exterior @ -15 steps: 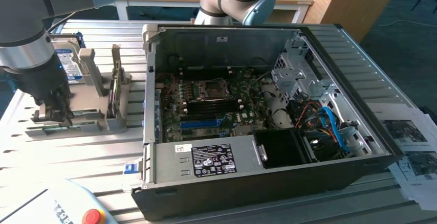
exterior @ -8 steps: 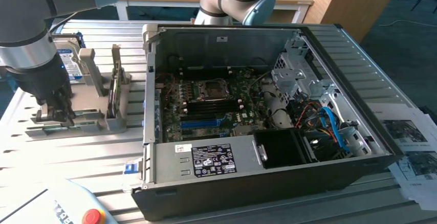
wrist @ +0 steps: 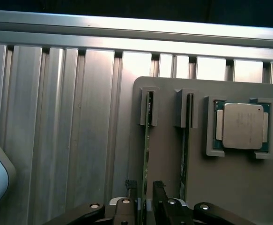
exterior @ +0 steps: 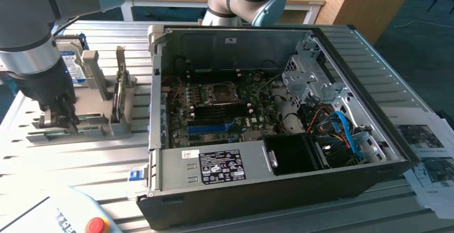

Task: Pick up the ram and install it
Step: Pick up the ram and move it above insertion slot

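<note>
Two ram sticks stand on edge in slots of a grey holder (wrist: 169, 168). In the wrist view I look down along the nearer ram (wrist: 147, 140); my gripper (wrist: 144, 200) straddles it, one dark finger (wrist: 129, 204) on each side with a thin gap, jaws partly closed. The second ram (wrist: 186, 140) stands parallel beside it. In the exterior view my gripper (exterior: 60, 117) reaches down into the holder (exterior: 106, 129) at the exterior view's left, beside an upright ram (exterior: 123, 86). The open computer case (exterior: 212, 172) lies to the exterior view's right, with its motherboard (exterior: 220, 102) and blue slots (exterior: 212, 128) exposed.
A processor chip (wrist: 241, 125) sits in a recess of the holder beside the sticks. A hard drive (exterior: 71, 57) stands behind the holder. A pendant with a red button (exterior: 95, 225) lies at the front. Papers (exterior: 426, 148) lie right of the case on the ribbed aluminium table (wrist: 56, 117).
</note>
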You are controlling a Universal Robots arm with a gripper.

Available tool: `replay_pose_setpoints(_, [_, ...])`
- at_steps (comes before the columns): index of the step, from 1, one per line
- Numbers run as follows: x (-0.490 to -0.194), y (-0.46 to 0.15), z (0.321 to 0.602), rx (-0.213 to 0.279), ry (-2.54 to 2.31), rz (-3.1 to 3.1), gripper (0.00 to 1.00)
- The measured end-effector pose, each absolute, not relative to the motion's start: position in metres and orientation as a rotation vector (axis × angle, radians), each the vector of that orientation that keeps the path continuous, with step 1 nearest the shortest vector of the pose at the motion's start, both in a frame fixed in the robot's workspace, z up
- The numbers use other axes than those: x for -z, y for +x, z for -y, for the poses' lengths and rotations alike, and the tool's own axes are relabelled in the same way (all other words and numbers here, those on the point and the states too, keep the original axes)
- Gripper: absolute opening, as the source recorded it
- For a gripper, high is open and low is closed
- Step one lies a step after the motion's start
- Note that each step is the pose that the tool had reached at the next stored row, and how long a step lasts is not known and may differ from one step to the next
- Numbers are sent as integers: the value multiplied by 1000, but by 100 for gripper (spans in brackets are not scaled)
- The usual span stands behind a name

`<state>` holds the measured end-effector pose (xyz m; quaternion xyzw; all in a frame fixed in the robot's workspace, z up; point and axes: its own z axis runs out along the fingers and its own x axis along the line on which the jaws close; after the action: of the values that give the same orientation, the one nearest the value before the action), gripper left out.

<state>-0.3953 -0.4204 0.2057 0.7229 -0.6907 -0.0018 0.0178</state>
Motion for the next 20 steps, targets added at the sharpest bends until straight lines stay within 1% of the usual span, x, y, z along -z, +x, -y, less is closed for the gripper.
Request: replay_pose_setpoints(20, [-202,-391,420,5,2246,2146,27])
